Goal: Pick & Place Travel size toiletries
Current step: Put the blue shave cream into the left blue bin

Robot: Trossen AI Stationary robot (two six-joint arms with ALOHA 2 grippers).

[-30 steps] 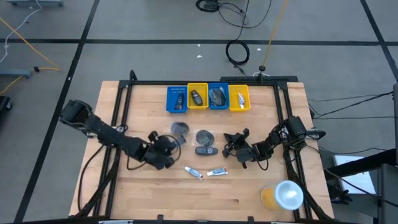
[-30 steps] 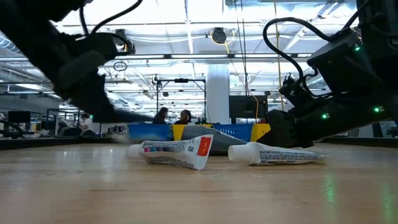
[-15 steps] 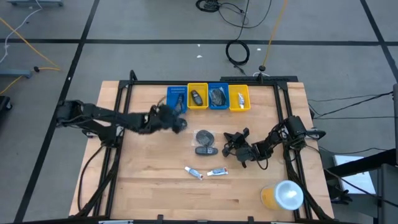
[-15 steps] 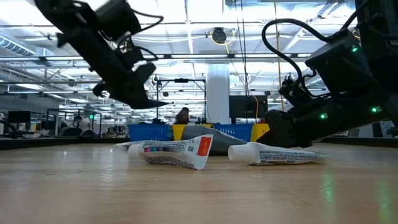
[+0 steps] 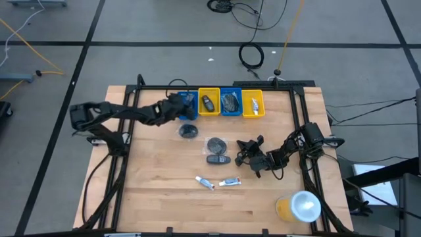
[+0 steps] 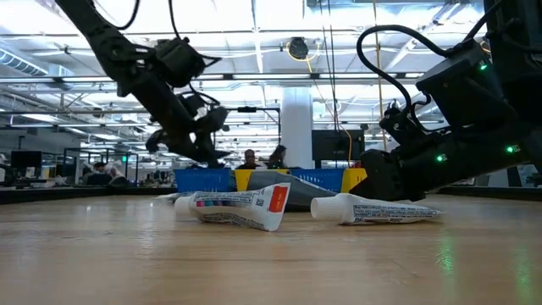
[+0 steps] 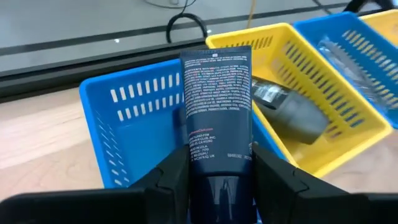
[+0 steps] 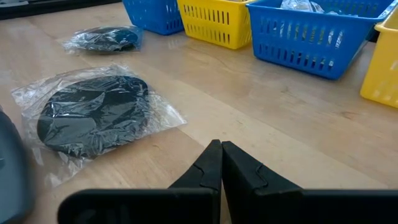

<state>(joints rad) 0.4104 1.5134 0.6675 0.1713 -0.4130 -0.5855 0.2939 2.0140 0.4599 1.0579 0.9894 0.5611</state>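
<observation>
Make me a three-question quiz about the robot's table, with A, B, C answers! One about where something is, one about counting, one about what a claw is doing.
1. Where does the left end effector hold the dark tube?
A. above the leftmost blue bin
B. beside the yellow cup
C. on the floor

2. How many bins stand in the row?
A. two
B. four
C. six

3. The right end effector is
A. shut, empty
B. holding a disc
C. wide open

Answers: 1 A, the left wrist view shows the tube over that bin. 2 B, the high view shows blue, yellow, blue, yellow. 3 A, its fingers meet with nothing between.
</observation>
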